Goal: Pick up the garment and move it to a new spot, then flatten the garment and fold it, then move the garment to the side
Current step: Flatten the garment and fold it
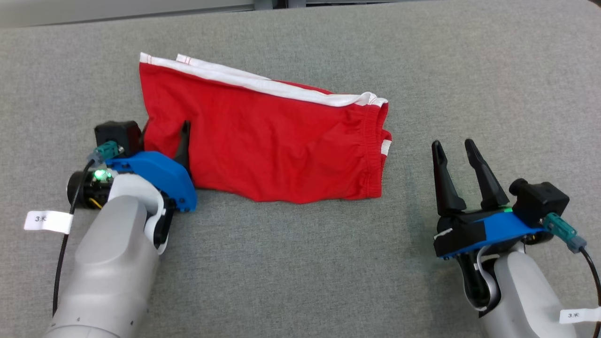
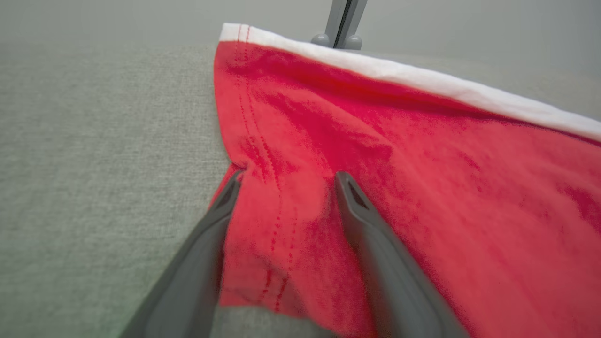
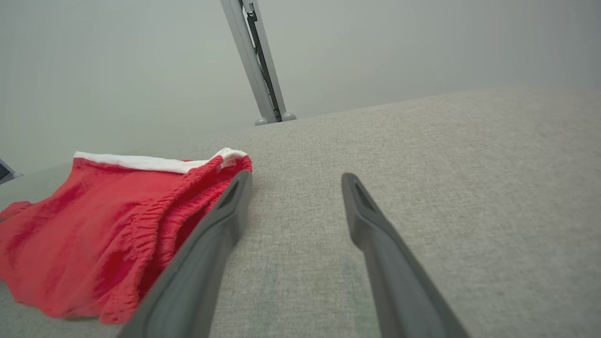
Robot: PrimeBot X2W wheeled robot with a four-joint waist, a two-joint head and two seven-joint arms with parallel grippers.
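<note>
Cable tags: a white tag (image 1: 47, 221) on the left arm's cable reads "3米"; a second white tag (image 1: 575, 315) on the right arm's cable reads the same.

Left gripper (image 2: 287, 180): it lies low at the garment's left end, fingers spread wide and not clamped. One finger (image 2: 220, 206) lies along the stitched hem, the other on top of the cloth.

Right gripper (image 1: 453, 143): fingers spread wide over bare desk, near the waistband but apart from it.

Garment (image 1: 272, 141): red knit shorts with a white side stripe and a gathered elastic waistband. They lie folded flat on the grey woven desk (image 1: 300, 263), at mid-left.
</note>
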